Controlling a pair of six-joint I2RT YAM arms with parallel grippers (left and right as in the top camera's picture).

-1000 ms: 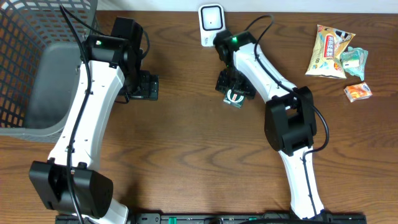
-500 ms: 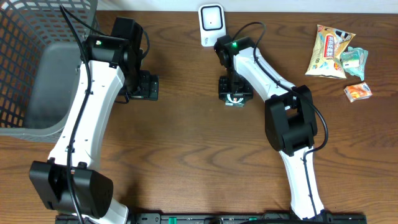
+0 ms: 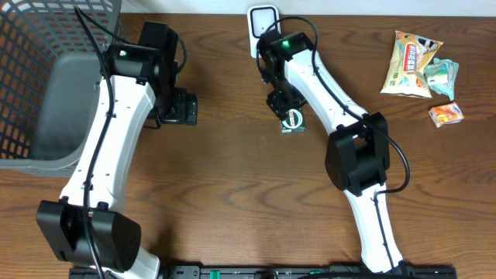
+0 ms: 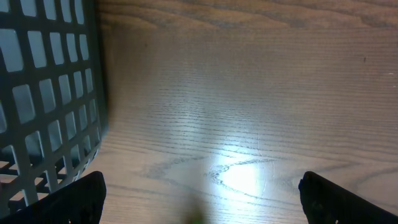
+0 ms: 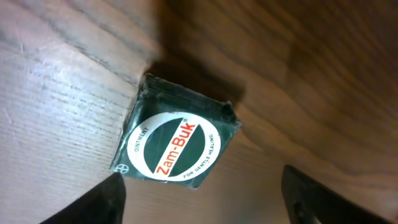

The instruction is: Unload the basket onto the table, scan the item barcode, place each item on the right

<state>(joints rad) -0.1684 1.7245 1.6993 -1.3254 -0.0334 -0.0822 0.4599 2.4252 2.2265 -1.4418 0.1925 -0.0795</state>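
Overhead: green Zam-Buk box (image 3: 292, 121) lies flat on table (image 3: 232, 178), near white scanner (image 3: 263, 22), on its robot side. Right wrist: right end effector (image 5: 205, 202) released, fingers wide either side of box, not touching. Left wrist: left end effector (image 4: 202, 199) released, fingers spread over table.

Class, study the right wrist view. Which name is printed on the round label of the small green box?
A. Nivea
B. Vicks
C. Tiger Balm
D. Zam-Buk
D: the green box carries a round label that plainly reads Zam-Buk.
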